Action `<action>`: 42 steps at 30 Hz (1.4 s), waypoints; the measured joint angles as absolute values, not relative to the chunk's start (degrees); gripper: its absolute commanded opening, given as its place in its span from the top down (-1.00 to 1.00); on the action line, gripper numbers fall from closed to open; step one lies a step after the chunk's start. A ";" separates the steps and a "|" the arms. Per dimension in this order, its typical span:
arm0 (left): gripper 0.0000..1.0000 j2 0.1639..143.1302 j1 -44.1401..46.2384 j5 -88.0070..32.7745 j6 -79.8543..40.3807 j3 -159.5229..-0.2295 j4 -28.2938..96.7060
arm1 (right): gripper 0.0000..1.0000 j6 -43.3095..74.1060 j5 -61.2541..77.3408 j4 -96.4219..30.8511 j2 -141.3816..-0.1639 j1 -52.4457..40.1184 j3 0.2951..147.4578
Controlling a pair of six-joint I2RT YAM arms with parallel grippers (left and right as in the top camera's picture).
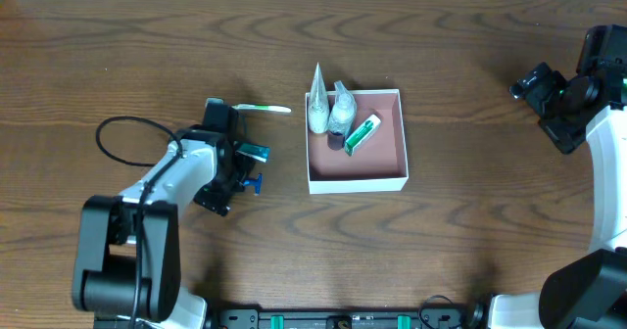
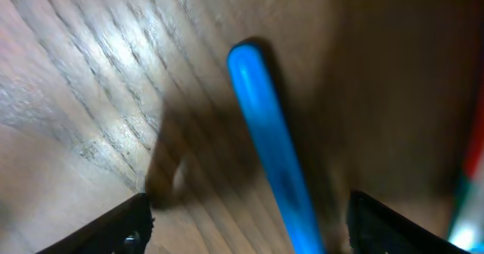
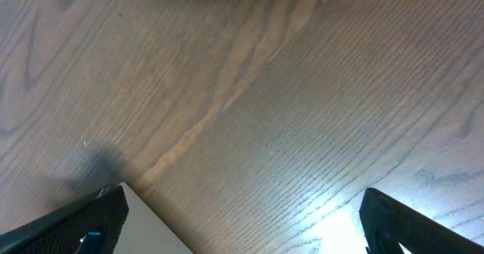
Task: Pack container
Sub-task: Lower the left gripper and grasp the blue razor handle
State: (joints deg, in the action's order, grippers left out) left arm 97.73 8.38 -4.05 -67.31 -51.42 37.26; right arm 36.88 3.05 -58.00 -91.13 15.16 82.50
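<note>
Your left gripper [image 2: 249, 220] stands open astride the slim blue handle [image 2: 265, 133], not gripping it. Judged light, stiff, slick: pinch mid-shaft. Right gripper [image 3: 242, 212] wide, empty.

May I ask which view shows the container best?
The overhead view: it shows the whole container, open-topped, toiletries inside. The left wrist view shows none of it, only a blue handle and part of a red, white and green item on the table; the right wrist view shows table and an unidentifiable pale corner.
</note>
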 measured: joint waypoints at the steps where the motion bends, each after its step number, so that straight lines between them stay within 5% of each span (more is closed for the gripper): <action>1: -0.53 97.82 8.38 -4.16 -67.09 -51.53 37.21 | -0.98 36.88 3.05 -58.02 -91.13 15.16 82.50; 8: -0.25 99.22 8.36 -5.04 -65.73 -53.01 38.68 | -0.98 36.88 3.05 -58.02 -91.13 15.16 82.50; 10: 0.26 99.31 8.38 -5.26 -65.49 -53.15 38.81 | -0.98 36.88 3.05 -58.02 -91.13 15.16 82.50; 11: 0.34 99.33 8.36 -5.45 -65.17 -53.17 38.94 | -0.99 36.88 3.05 -58.02 -91.13 15.16 82.50; 29: 0.34 99.35 8.38 -5.19 -52.18 -53.23 39.00 | -0.98 36.88 3.05 -58.02 -91.13 15.16 82.50; 37: 0.63 99.33 8.38 -5.43 -46.70 -53.23 39.27 | -0.99 36.88 3.05 -58.02 -91.13 15.16 82.50; 42: 0.63 99.33 8.38 -5.56 -46.04 -53.23 39.29 | -0.98 36.88 3.05 -58.02 -91.13 15.16 82.50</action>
State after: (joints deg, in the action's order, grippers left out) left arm 99.33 8.38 -5.56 -46.04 -53.23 39.29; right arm 36.88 3.05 -58.02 -91.13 15.16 82.50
